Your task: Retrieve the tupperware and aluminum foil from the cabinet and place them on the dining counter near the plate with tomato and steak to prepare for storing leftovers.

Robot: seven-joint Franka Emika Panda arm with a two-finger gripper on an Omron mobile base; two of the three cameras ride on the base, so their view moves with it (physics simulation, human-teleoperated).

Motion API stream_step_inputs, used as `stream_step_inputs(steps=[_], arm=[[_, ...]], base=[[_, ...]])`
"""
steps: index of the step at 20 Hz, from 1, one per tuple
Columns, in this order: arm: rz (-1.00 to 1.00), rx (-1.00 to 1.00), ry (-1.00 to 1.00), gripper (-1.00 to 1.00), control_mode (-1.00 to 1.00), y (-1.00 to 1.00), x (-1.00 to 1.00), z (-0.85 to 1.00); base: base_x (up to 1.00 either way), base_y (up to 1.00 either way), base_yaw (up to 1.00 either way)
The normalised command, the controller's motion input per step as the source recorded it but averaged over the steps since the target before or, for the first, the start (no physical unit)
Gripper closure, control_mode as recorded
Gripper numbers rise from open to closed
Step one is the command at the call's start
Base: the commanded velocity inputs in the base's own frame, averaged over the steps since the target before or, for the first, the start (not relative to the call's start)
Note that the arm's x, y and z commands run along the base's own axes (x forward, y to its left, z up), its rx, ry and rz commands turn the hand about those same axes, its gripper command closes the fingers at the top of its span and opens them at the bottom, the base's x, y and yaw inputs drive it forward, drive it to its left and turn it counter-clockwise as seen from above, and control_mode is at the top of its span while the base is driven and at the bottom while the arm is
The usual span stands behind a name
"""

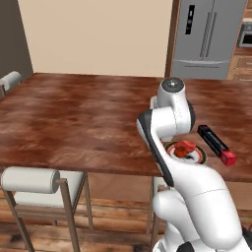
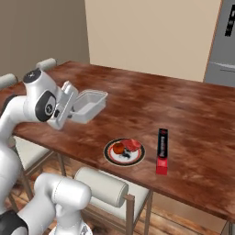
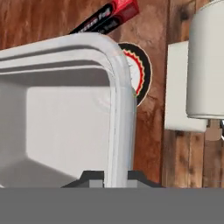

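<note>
Arm folded over the near edge of the worktop (image 2: pixel 183 114): upper link rises from the base, elbow bent high, wrist turned so the end effector (image 2: pixel 73 109) points mostly down at the wood. End effector clamped narrow on the tupperware (image 2: pixel 89 105) — in the hand view both dark fingertips (image 3: pixel 94 178) sit either side of one rim wall, pinching that wall between them. Tupperware is carried clear of the worktop, tipped so its open side faces partly sideways and up; its longer axis runs away from the end effector, along the reach. Interior looks bare, translucent grey-white, with the plate edge showing faintly through one corner. Plate (image 2: pixel 111 158) lies on the worktop beyond and below the end effector, near the front edge, apart from the tupperware; tomato (image 2: pixel 132 144) and steak (image 2: pixel 119 148) sit on it, touching or nearly so. Aluminum foil (image 2: pixel 162 149) lies flat on the worktop just past the plate, farther from the end effector — long axis roughly crosswise to the front edge, red end toward that edge, not touching the plate. Padded chairs (image 2: pixel 103 188) are tucked under the front edge, below the end effector. Grey fridge (image 1: pixel 209 37) stands well beyond the far side of the worktop.
</note>
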Motion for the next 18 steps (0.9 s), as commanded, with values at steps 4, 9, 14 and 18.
stream_step_inputs(steps=[4,9,14,18], arm=[[0.04,0.27,0.05,1.00,-1.00,0.03,0.33,-0.31],[0.09,0.10,0.02,1.00,-1.00,0.03,0.44,-0.45],[0.02,0.00,0.01,1.00,-1.00,0.12,0.40,-0.54],[0.00,0.00,0.06,1.00,-1.00,0.01,0.39,-0.54]], base=[[0.00,0.00,0.00],[0.00,0.00,0.00],[0.00,0.00,0.00],[0.00,0.00,0.00]])
